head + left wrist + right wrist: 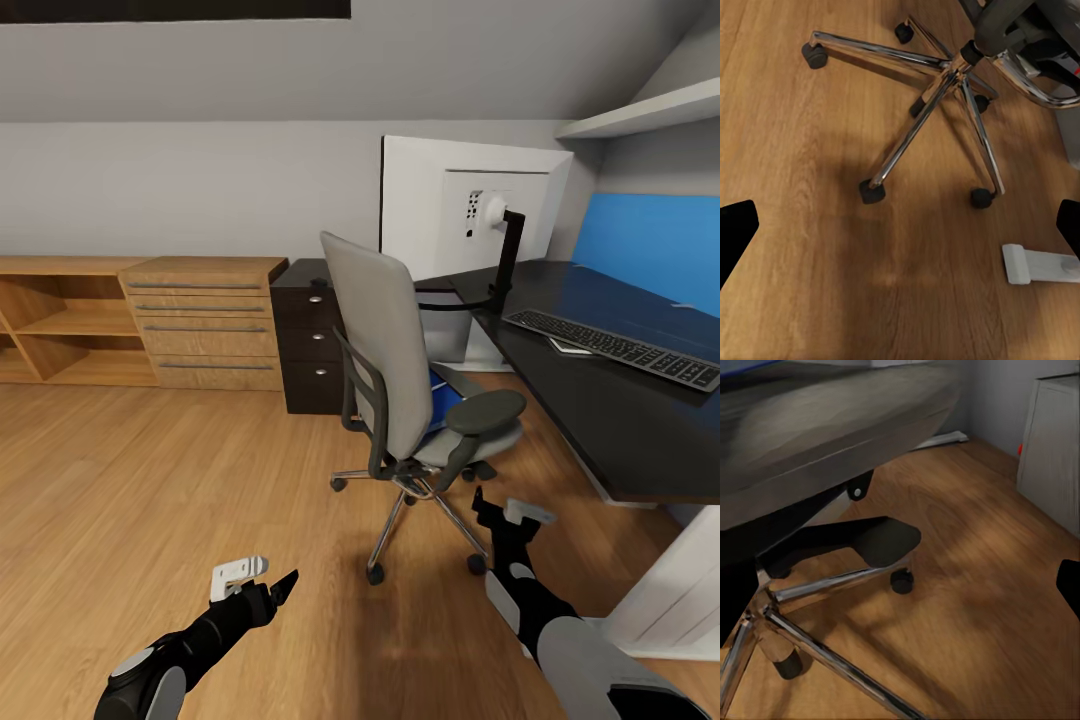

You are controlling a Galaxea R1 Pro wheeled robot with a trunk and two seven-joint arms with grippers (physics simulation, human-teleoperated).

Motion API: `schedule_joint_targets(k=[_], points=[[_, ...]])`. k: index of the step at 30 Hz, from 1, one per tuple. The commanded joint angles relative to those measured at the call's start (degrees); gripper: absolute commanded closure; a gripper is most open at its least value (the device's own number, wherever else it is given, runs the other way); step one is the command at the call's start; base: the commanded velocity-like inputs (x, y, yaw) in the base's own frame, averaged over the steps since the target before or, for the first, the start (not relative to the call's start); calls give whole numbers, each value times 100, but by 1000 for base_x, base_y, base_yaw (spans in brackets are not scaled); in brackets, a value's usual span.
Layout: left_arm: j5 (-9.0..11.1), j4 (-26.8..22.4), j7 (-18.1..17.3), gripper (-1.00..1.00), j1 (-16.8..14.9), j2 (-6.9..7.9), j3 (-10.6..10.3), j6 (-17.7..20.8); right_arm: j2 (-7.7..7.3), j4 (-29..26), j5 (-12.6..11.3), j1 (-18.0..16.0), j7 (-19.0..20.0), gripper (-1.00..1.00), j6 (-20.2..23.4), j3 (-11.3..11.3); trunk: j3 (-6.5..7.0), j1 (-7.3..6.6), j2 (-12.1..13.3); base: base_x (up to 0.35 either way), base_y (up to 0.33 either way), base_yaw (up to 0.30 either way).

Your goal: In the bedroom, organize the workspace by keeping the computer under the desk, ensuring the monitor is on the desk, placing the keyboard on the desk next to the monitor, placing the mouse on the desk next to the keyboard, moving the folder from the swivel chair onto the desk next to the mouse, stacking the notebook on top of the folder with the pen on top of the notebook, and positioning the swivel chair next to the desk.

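The step in hand looks like fetching the folder off the chair: the robot faces the chair from behind and to one side, both arms low over the wooden floor, neither yet near the seat. The folder lies on the seat, a strip of blue showing between the backrest and the near armrest; most of it is hidden by the backrest. The left claw hangs released and holds nothing; in its wrist view the dark tips sit wide apart at the frame's edges over the chrome base. The right claw is near the chair's casters; its jaws stand open, since its wrist view shows both dark tips wide apart at the frame's edges. On the bench the monitor stands with its pale back toward the camera, and the keyboard lies just beside its stand. A small flat light thing touching the keyboard's near edge is too small to name. The next move probably calls for raising an arm over the armrest, or coming round the chair, to reach the folder's edge.
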Motion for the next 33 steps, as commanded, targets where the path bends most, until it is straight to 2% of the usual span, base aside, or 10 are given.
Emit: schedule_joint_targets(k=[1, 11, 29, 33], points=[[21, -4, -25, -100, -3, -7, 17, 44, -3, 5, -52, -4, -20, -100, -41, 12, -5, -1, -2, 0, 0, 0], [19, 36, -19, -100, -4, -6, 17, 44, 12, 5, -41, 1, -165, -100, -190, 23, -5, -1, -2, 13, 0, 0], [12, 74, -22, -100, -3, 2, 9, 33, 30, 14, -38, -2, -183, -100, -227, 30, -5, -1, -2, 151, 0, 0], [12, 75, -21, -100, -3, 23, 8, 35, 32, 16, -39, 0, -183, -100, -228, 30, -5, -1, -2, 4, 0, 198]])
